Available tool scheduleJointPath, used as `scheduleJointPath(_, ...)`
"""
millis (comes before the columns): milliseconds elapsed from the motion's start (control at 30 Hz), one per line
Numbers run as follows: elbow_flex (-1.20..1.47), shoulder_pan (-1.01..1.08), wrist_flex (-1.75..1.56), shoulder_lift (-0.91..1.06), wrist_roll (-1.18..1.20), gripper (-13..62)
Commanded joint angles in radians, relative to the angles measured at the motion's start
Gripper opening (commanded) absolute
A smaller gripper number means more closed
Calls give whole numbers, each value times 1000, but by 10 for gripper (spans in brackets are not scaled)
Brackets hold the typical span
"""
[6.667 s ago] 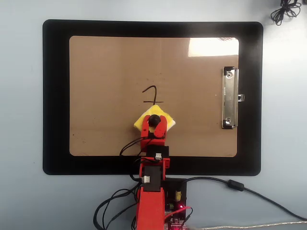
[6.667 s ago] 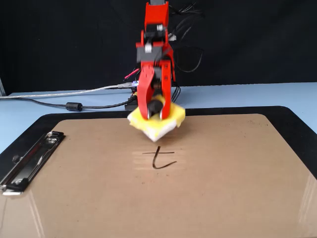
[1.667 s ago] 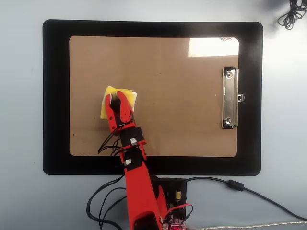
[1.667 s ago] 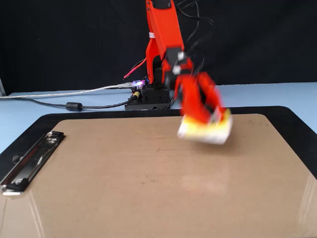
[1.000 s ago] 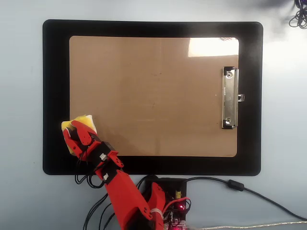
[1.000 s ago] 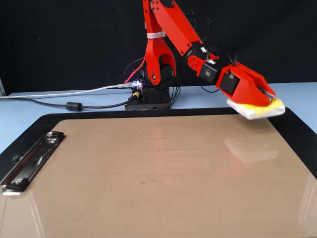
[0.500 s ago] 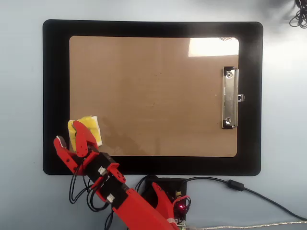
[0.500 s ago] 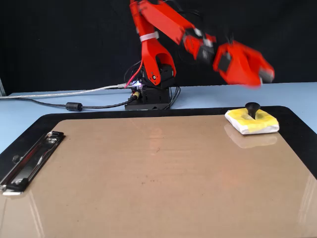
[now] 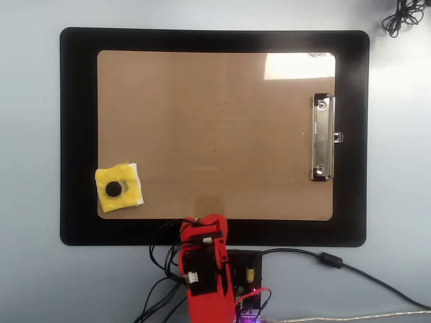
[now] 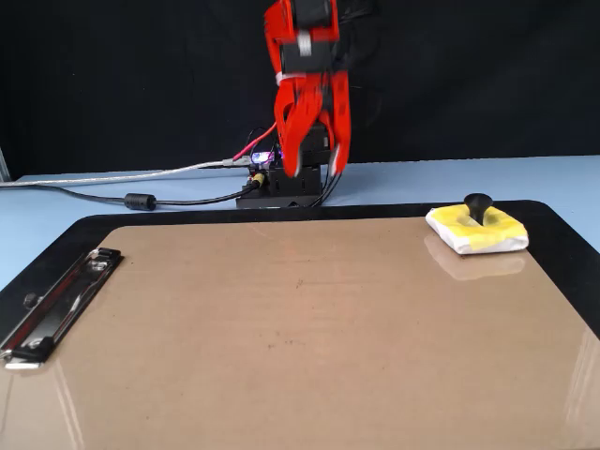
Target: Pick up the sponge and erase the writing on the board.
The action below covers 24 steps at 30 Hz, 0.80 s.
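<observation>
Big change vs a sec ago: the gripper (image 10: 312, 171) no longer has the sponge (image 9: 118, 190). It's been let go and now sits alone at the board (image 9: 215, 94)'s lower-left corner in the overhead view, partly overlapping onto the black mat (image 9: 77, 134), knob up, nothing touching it. In the fixed view it's at the far right edge, near the back. The arm has swung back to centre and folded up over its base (image 10: 286, 187), well apart from the sponge. Jaws hang downward, spread w/ a clear gap, holding nothing. The writing is gone too: the 7 that was mid-board a few secs back doesn't show, surface reads plain brown in both views apart from glare. So, my read: erase is done, sponge parked, arm going home; task looks basically complete.
</observation>
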Motion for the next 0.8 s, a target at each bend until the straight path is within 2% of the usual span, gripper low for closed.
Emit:
scheduleJointPath(0,28,84,20,23,6,340)
scheduleJointPath(167,189,259,26,110,35,340)
scheduleJointPath(467,350,272,57,140,51,343)
scheduleJointPath(767,351,272,57,140,48,345)
